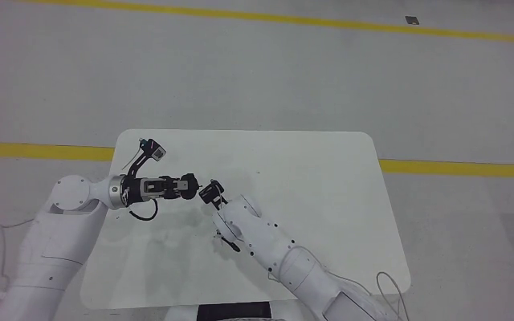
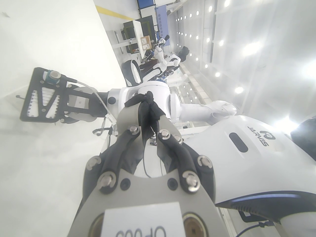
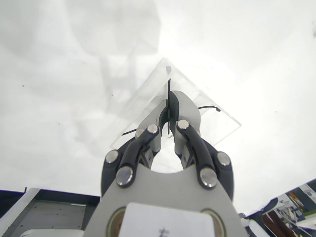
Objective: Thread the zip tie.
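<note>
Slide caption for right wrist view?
Right end effector grips black zip tie, its tip near the hole in a clear plate.

You have a white rounded-corner table (image 1: 321, 209); a clear square plastic plate (image 3: 217, 127) seems to lie flat on it, though glare blurs its edges.

I see the zip tie (image 3: 169, 87), a thin black strap, clamped edge-on in the right gripper (image 3: 170, 100), tip near the dark hole (image 3: 168, 69) at a corner of the clear plate (image 3: 147, 93). Another black strand (image 3: 209, 107) crosses the plate.
</note>
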